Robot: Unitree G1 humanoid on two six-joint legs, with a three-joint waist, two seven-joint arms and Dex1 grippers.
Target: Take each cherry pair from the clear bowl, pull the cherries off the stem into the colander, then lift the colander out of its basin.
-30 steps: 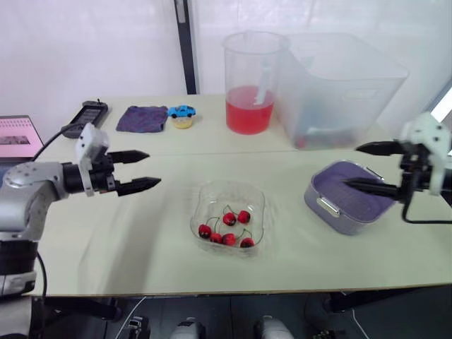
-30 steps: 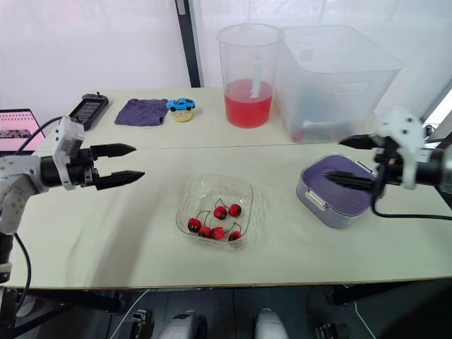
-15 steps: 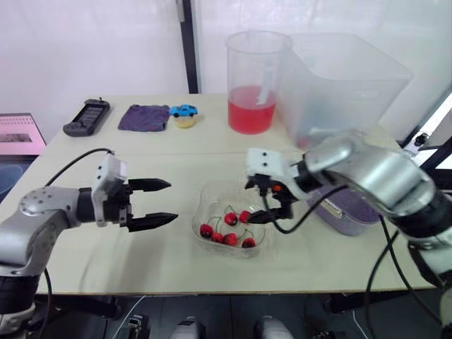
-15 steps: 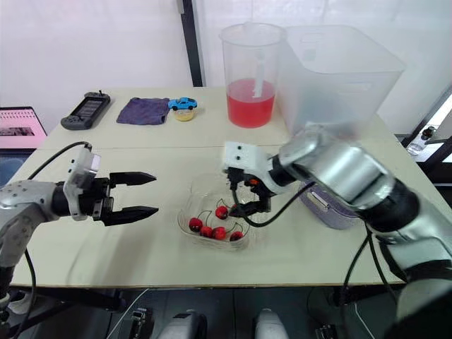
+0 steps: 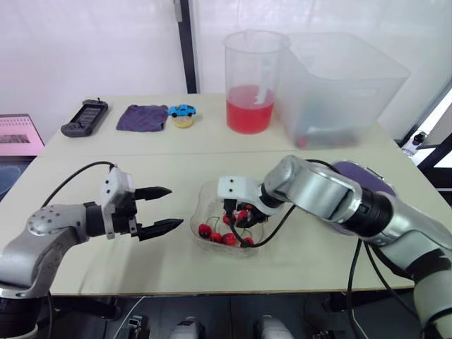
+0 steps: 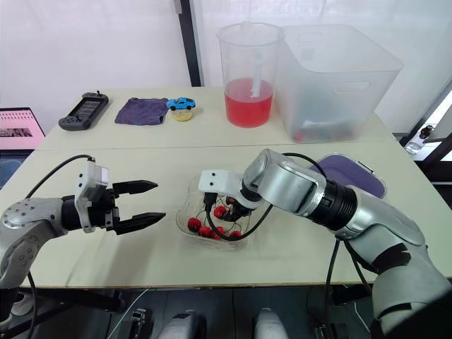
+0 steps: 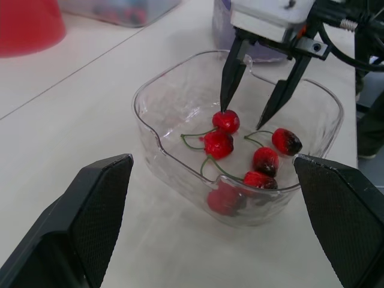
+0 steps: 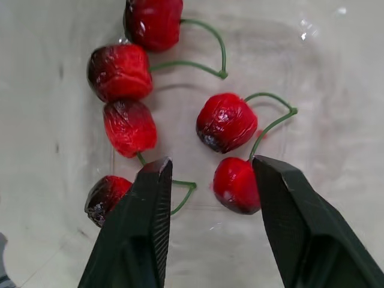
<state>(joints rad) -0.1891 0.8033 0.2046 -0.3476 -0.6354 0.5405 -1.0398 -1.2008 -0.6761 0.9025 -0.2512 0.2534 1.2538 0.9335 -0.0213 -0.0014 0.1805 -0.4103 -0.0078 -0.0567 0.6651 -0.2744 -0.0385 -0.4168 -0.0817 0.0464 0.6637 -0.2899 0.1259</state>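
Since half a second ago the right jaws have dropped from over the bowl's (image 7: 180, 186) rim to down among the cherries (image 7: 217, 144); a second ago they were out by the colander (image 5: 360, 169). Over that second the left jaws have edged nearer the bowl too.

Right jaws: open, tips pointing down inside the bowl, gripping nothing. They straddle one cherry (image 8: 236, 185), and in the left wrist view one tip looks to be touching a cherry (image 7: 226, 120). Whether any real pressure is on it cannot be told.

Left jaws: wide open and empty, hovering above the surface (image 5: 162, 265) just beside the bowl's left side, aimed at it.

Six cherries lie in the bowl, joined by green stems into what look like three pairs. One stem (image 8: 273, 120) curves close to the right jaws. The bowl sits mid-surface between the two arms. The colander stands to the right in its basin (image 6: 380, 185), mostly hidden behind the right arm (image 5: 318, 198); the part that shows holds no cherries.

By my reading the task is at its very start: the first pair is being reached for and none is picked up. What is left is closing on a pair, lifting it, pulling both cherries off into the colander, doing the same for the other pairs, then lifting the colander out.
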